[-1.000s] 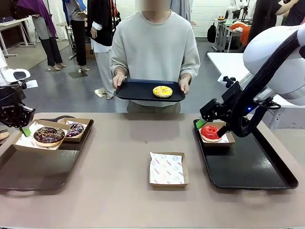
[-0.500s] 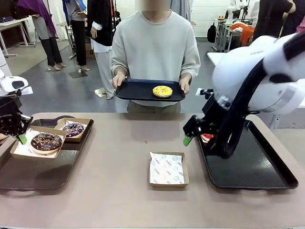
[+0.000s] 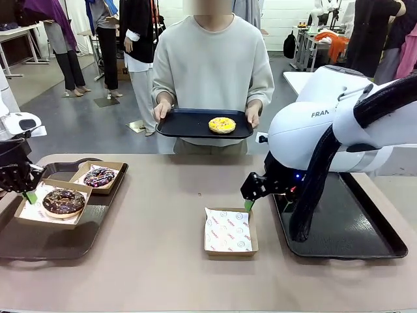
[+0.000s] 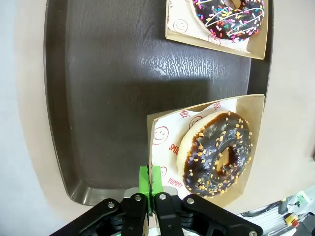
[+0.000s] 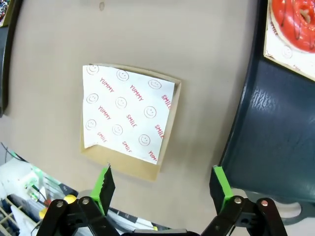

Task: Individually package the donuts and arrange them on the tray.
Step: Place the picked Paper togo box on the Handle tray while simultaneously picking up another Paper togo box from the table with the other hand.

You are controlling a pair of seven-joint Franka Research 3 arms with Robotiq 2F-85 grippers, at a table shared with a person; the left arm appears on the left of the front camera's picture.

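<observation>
while in pinched box, donut beside fingers

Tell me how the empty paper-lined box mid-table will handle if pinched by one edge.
Probably light: the box is thin cardboard, holding just paper. Its low walls may flex under a pinch. The paper liner sits skewed, so likely loose; tilting could slide it out.

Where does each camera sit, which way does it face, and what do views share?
Front: between the arms, facing the person with the yellow donut; left gripper, right gripper show.
Left wrist: looks down on the left tray; its shut fingers pinch the chocolate donut's box.
Right wrist: looks down on the empty box; its open fingers rise below.
Shared: front and right wrist both show that box.
</observation>
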